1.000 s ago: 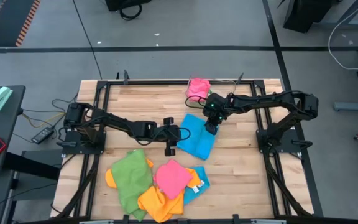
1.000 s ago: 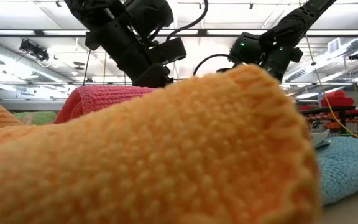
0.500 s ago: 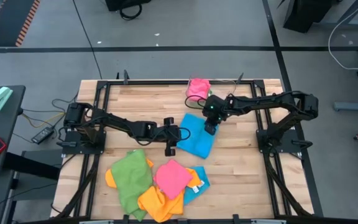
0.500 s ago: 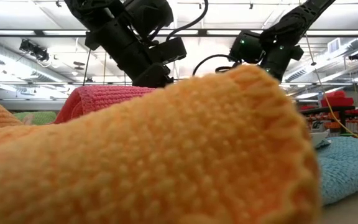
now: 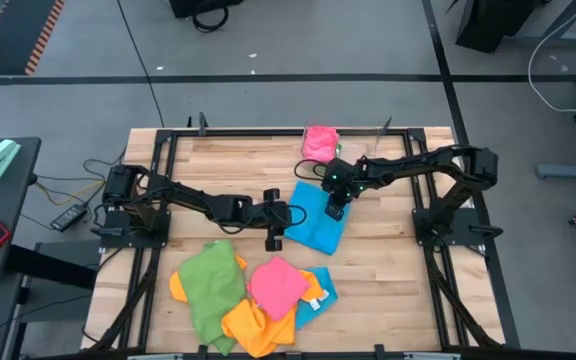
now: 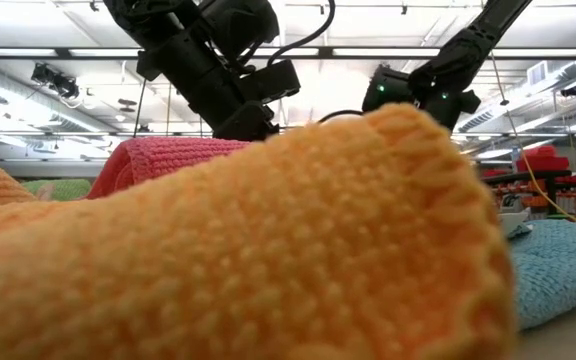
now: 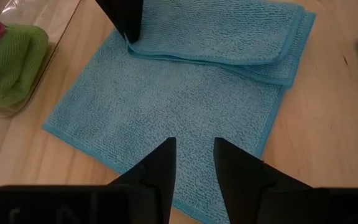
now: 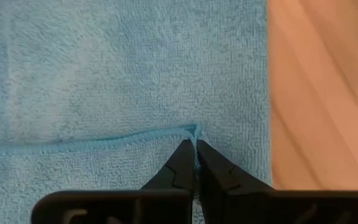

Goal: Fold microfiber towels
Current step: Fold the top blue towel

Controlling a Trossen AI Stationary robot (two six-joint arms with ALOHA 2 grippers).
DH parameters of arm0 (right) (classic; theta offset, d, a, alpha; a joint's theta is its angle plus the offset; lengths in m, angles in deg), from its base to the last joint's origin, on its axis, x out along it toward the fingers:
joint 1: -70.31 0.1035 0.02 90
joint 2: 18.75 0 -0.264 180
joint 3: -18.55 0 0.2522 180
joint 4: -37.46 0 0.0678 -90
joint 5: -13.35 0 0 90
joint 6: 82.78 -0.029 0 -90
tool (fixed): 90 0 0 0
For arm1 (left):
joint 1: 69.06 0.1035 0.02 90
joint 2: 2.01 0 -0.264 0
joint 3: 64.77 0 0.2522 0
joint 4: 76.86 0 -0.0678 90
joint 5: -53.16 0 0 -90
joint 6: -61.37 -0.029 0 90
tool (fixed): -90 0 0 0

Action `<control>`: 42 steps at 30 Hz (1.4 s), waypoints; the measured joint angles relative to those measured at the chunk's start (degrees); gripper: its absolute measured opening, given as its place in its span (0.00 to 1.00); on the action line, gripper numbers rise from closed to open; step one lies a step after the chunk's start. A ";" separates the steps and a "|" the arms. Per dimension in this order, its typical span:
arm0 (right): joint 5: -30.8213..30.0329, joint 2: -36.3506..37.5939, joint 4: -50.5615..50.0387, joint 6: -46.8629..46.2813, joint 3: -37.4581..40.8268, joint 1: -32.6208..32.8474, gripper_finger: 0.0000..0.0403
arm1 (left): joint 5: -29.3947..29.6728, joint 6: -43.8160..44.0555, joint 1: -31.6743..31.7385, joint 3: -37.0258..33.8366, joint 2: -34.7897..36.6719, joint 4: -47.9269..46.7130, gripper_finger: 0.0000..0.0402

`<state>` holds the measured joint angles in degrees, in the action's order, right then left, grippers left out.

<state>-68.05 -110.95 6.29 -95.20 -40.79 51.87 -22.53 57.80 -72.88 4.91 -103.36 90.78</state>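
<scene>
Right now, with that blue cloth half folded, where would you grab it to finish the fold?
I'd take the blue towel by its free corner, as the right tool does, shut on the turned-over flap's corner. The flap's hem lifts off the layer below, so thin fingers can come in low from outside the edge.

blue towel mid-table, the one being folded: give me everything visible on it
The sky-blue towel is a looped microfiber square with a stitched hem, lying on the wooden table, apart from the pile of towels. One side is folded over into a doubled flap. The right gripper is shut on that flap's corner. The left gripper hangs over the flat single layer, fingers parted, gripping nothing.
</scene>
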 joint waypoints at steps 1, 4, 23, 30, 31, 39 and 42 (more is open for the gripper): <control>-0.07 0.24 -0.16 0.00 0.00 0.00 0.05 | 0.00 -0.04 0.00 0.00 -0.02 0.00 0.29; -0.90 0.44 0.12 0.39 0.00 -0.01 0.11 | -0.02 -0.06 0.00 0.02 -0.02 -0.02 0.29; -9.66 6.21 -0.96 7.04 -1.59 0.62 0.38 | -0.02 -0.08 0.00 0.02 -0.02 -0.26 0.29; -10.12 8.78 2.23 9.66 -1.57 7.90 0.38 | 0.00 -0.10 0.00 0.02 -0.02 -0.30 0.31; -10.12 8.58 3.73 9.61 -1.44 9.61 0.38 | -0.01 -0.10 0.00 0.02 -0.02 -0.27 0.31; -15.75 6.82 13.46 6.92 1.04 21.38 0.38 | 0.00 -0.06 -0.27 0.02 -0.02 -0.07 0.30; -19.42 6.13 18.74 4.55 3.51 25.47 0.38 | -0.02 -0.06 -0.37 0.04 -0.02 -0.08 0.30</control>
<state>-87.48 -104.82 25.03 -90.65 -37.28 77.34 -22.55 57.74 -73.25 4.95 -103.37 90.70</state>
